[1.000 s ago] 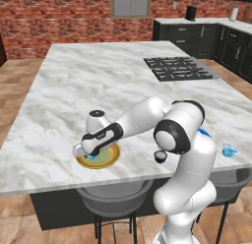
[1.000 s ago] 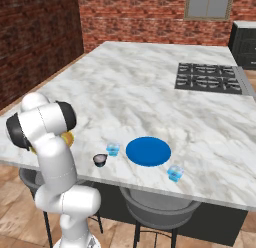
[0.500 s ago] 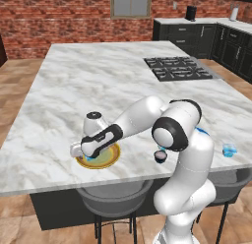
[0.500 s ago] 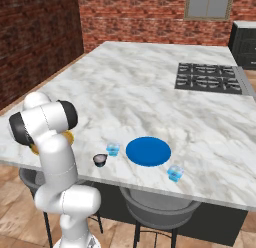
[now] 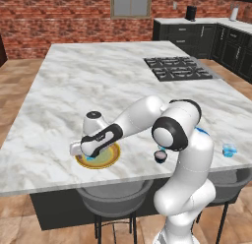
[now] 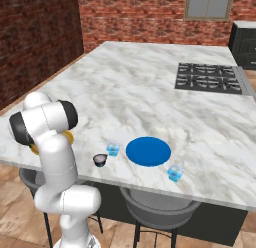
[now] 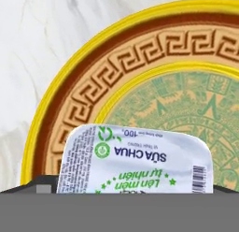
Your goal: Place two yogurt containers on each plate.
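- Tool sits low over the near-left edge of the yellow-rimmed plate, on the bench.
- Hand view: one yogurt cup, with a white printed foil lid, lies on that plate's patterned face, right under the tool.
- Tool width: can't tell. The tips are mostly hidden at the frame bottom, and no clamp on the cup is visible.
- Step, as judged: setting the first cup on this plate. It looks seated inside the rim.
- To do it well: lift straight up and clear the lid before swinging away. A sideways drag could tip the cup or slide it over the rim.
- Remaining: dark cup and a pale blue cup stand on the bench just left of the blue plate. Another blue cup is near its front-right edge.
- None are on the blue plate yet.
- Next pick: the dark cup looks closest. Come from above, since the blue cup stands just beside it.
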You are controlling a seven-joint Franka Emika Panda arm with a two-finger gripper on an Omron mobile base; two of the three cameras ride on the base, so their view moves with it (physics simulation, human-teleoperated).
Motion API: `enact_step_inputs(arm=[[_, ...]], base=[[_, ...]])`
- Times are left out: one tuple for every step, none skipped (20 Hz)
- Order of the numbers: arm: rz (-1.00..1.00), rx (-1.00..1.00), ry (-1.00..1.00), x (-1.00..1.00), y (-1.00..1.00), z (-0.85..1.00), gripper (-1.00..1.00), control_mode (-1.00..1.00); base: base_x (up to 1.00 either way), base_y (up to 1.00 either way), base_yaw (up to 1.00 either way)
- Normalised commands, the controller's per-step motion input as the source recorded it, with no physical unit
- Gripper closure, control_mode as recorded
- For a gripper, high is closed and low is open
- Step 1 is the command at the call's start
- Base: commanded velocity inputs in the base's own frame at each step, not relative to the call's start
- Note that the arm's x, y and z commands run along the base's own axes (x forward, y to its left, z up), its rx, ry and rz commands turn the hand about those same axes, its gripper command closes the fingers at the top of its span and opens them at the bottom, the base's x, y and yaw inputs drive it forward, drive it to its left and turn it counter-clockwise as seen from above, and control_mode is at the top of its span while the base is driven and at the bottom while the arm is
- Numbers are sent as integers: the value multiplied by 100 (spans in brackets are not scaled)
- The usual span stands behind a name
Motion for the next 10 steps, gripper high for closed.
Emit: enact_step_inputs(arm=[[-3, 0, 0, 10, 0, 4, -100, -100], [-4, 0, 0, 12, 0, 6, -100, -100], [-4, 0, 0, 20, 0, 9, -100, -100], [-1, 0, 0, 12, 0, 11, -100, -100], [0, 0, 0, 13, 0, 18, -100, -100], [0, 0, 0, 4, 0, 14, -100, -100], [0, 0, -3, 1, 0, 16, -100, -100], [0, 0, -3, 0, 0, 18, -100, -100], [0, 0, -2, 0, 0, 22, -100, -100], [-2, 0, 0, 0, 0, 24, -100, -100]], base=[[0, 0, 0], [0, 0, 0], [0, 0, 0], [0, 0, 0], [0, 0, 0], [0, 0, 0], [0, 0, 0], [0, 0, 0], [0, 0, 0], [0, 0, 0]])
